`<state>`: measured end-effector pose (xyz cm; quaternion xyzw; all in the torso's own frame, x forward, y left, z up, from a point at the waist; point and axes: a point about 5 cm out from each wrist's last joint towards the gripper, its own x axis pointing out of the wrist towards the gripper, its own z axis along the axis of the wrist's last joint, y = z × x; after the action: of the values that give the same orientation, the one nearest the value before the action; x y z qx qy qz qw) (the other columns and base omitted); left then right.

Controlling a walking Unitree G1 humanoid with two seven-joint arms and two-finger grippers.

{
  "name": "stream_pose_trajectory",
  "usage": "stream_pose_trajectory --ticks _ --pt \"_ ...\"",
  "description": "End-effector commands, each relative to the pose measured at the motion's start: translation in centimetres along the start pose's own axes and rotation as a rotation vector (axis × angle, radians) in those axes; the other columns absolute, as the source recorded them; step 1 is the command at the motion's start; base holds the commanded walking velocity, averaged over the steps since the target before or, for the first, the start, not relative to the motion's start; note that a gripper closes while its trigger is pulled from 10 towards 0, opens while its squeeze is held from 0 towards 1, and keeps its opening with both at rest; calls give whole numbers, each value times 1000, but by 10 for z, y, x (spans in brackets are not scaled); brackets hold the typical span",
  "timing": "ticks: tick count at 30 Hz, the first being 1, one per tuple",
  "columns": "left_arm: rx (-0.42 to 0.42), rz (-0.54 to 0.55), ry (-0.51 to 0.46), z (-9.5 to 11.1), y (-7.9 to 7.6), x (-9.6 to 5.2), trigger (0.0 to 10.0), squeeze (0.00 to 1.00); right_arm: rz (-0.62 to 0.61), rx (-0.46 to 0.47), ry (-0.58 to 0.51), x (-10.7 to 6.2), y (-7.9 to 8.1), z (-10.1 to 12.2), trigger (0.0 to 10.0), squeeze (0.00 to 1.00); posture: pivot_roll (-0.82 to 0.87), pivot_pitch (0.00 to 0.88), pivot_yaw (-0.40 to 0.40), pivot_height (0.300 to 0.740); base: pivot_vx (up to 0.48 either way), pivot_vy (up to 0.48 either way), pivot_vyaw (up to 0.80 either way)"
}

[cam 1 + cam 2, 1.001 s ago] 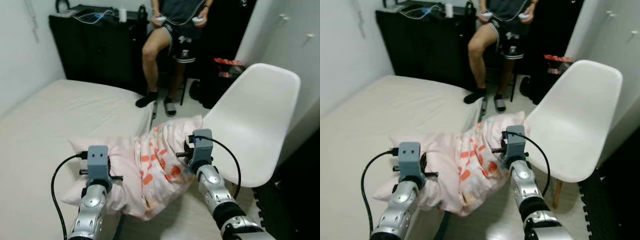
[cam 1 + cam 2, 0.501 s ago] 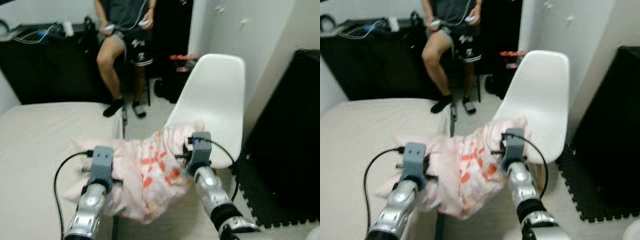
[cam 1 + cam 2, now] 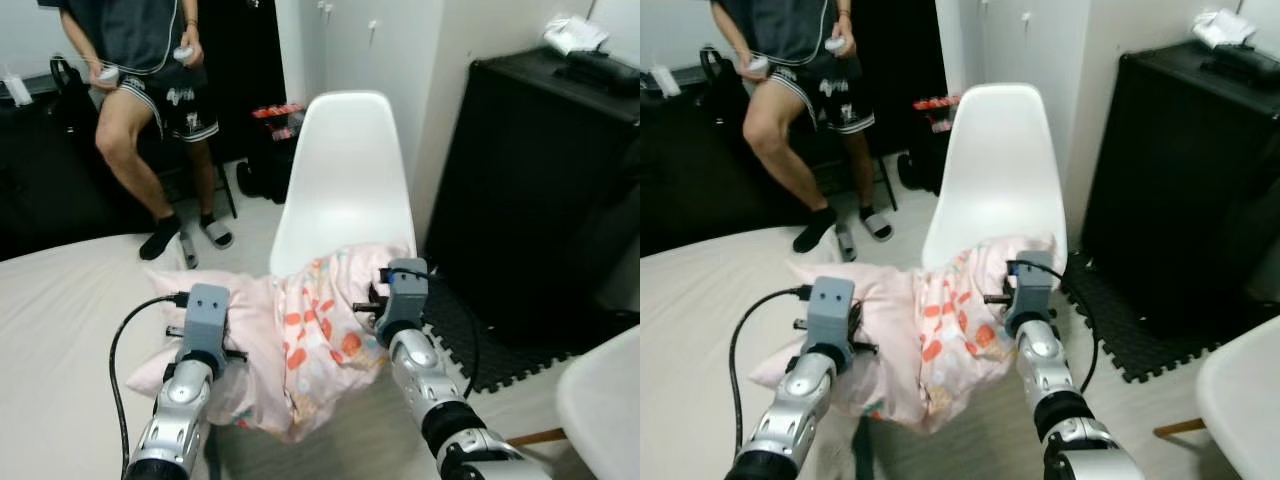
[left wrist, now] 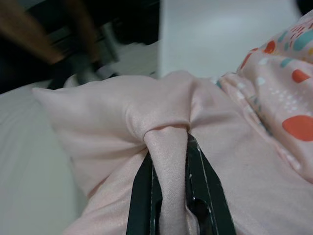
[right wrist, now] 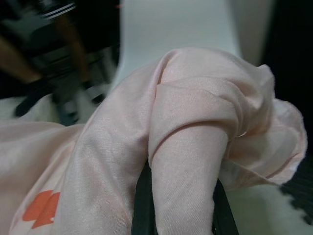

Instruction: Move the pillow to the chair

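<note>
A fold of pale pink fabric is pinched tightly between the two black fingers [image 4: 146, 196] of the left gripper [image 4: 168, 188], which are closed on it with the cloth bunched up out of the narrow gap. The right gripper [image 5: 178, 205] is likewise clamped on a thick roll of the same fabric, its dark fingers [image 5: 143, 205] largely wrapped by the cloth. Between the two grippers the pillow [image 3: 300, 335] is held up off the surfaces, sagging in the middle; its left part is plain pink, and its right part is printed with orange and teal spots. The pillow's upper right corner is seen in front of the seat edge of the white chair [image 3: 345, 175]; whether it touches the seat cannot be told. The chair stands directly ahead, its back toward a white wall, with a black cabinet [image 3: 530, 190] just beside it on the right. A bed [image 3: 60, 310] with a cream sheet lies to the left, under the pillow's left end. Beyond it a person [image 3: 150, 90] is seated, holding a controller in each hand.
</note>
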<state>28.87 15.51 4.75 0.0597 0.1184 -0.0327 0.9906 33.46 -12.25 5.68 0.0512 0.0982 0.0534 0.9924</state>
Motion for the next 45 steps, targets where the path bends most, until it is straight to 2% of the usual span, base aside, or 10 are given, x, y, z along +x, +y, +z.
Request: stream_pose_trajectory --ticks 1,6,34,45 --pt "3 -20 -61 14 -6 4 10000 0 59 10 -16 4 11 6 10000 0 37 0 52 740 0 0 -800" --pt "-7 -2 -62 15 -7 5 10000 0 56 25 -8 5 6 8 10000 0 32 0 44 740 0 0 -800" --pt "5 50 -68 17 -5 9 10000 0 65 -13 14 8 6 9 10000 0 29 0 5 740 0 0 -800" --pt "0 14 -64 16 -11 10 10000 0 68 -21 15 8 5 9 10000 0 23 0 3 740 0 0 -800"
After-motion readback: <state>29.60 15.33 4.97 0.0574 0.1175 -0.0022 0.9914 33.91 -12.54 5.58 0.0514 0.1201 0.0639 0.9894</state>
